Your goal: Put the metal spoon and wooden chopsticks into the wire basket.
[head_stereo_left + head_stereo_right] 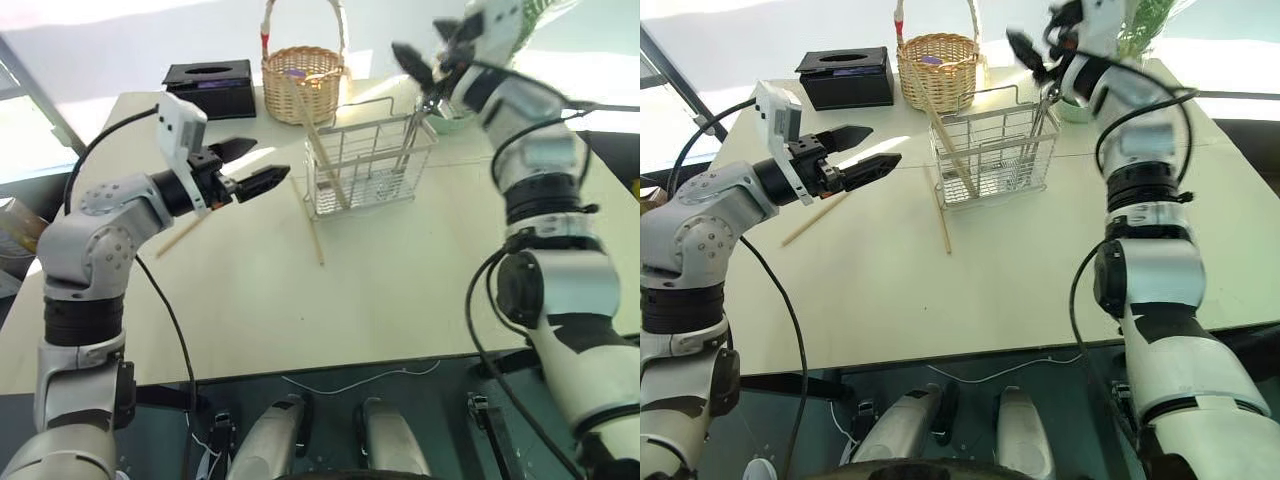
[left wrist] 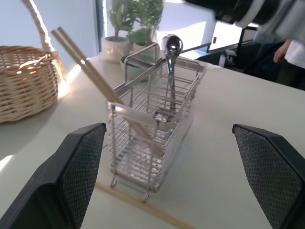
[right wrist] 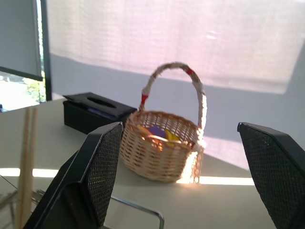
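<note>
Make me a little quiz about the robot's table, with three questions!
1. True or false: the metal spoon stands inside the wire basket.
2. How many wooden chopsticks lie on the table, outside the wire basket? A) none B) two C) five
3. Fill in: the round wicker basket stands beside a black ____.
Key: 1 true; 2 B; 3 box.

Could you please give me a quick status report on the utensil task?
Both grippers, left and right, open, empty. Metal spoon and two wooden chopsticks in wire basket. Two chopsticks on table.
</note>
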`<action>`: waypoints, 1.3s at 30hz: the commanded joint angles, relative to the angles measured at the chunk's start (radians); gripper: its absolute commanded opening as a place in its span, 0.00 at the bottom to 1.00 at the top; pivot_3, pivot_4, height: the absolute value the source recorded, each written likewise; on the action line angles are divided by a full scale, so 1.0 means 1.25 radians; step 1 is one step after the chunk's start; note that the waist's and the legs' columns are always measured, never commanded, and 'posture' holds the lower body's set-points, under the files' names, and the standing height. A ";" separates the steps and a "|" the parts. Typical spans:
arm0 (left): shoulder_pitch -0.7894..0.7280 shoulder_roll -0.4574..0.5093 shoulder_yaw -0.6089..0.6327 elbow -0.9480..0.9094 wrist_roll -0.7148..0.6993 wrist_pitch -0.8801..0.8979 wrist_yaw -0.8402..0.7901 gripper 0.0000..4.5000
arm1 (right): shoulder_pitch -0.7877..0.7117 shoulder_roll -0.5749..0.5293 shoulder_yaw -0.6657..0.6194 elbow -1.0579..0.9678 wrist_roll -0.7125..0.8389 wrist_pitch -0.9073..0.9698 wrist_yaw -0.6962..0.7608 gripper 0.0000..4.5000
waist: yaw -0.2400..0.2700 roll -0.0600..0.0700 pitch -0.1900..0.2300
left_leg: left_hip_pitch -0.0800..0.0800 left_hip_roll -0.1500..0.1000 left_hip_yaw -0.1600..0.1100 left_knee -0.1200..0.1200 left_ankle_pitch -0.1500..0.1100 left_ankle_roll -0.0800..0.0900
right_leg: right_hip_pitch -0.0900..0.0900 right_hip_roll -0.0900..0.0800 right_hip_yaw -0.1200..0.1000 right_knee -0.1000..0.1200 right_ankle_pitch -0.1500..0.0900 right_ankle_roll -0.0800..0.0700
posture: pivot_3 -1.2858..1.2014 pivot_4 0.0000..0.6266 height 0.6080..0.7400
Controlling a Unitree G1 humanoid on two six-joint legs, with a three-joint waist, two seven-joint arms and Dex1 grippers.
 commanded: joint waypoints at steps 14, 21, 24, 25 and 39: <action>-0.173 0.112 -0.147 0.487 0.315 -0.197 -0.136 1.00 | 0.557 -0.272 -0.067 -0.953 0.392 0.706 0.055 0.88 | -0.003 -0.001 -0.001 | -0.005 0.000 0.002 0.002 -0.004 0.007 | 0.000 -0.002 0.000 -0.001 0.000 0.000 | 0.52 0.24 0.95; -0.308 0.086 -0.222 0.850 0.459 -0.379 -0.201 1.00 | 0.640 -0.217 -0.096 -0.998 0.409 0.725 -0.059 0.88 | 0.001 -0.002 -0.001 | -0.005 0.000 0.002 0.003 -0.004 0.007 | 0.001 -0.003 0.000 -0.001 0.000 0.000 | 0.52 0.24 0.95; -0.343 0.069 -0.225 0.962 0.495 -0.410 -0.194 1.00 | 0.700 -0.221 -0.096 -1.035 0.410 0.715 -0.075 0.88 | 0.001 -0.002 -0.001 | -0.006 0.000 0.002 0.003 -0.005 0.008 | 0.000 -0.003 0.000 -0.001 0.000 0.001 | 0.52 0.24 0.95; -0.346 0.064 -0.231 0.992 0.512 -0.418 -0.193 1.00 | 0.724 -0.229 -0.095 -1.051 0.412 0.710 -0.071 0.88 | 0.003 -0.003 -0.001 | -0.007 0.000 0.001 0.004 -0.005 0.008 | 0.000 -0.003 -0.001 -0.001 0.001 0.001 | 0.52 0.24 0.95; -0.343 0.012 -0.224 1.130 0.600 -0.428 -0.133 0.36 | 0.745 -0.244 -0.123 -1.061 0.455 0.692 -0.090 0.90 | -0.001 -0.004 -0.003 | -0.009 0.000 0.002 0.008 -0.005 0.009 | 0.000 -0.003 -0.001 -0.001 0.002 0.004 | 0.52 0.24 0.95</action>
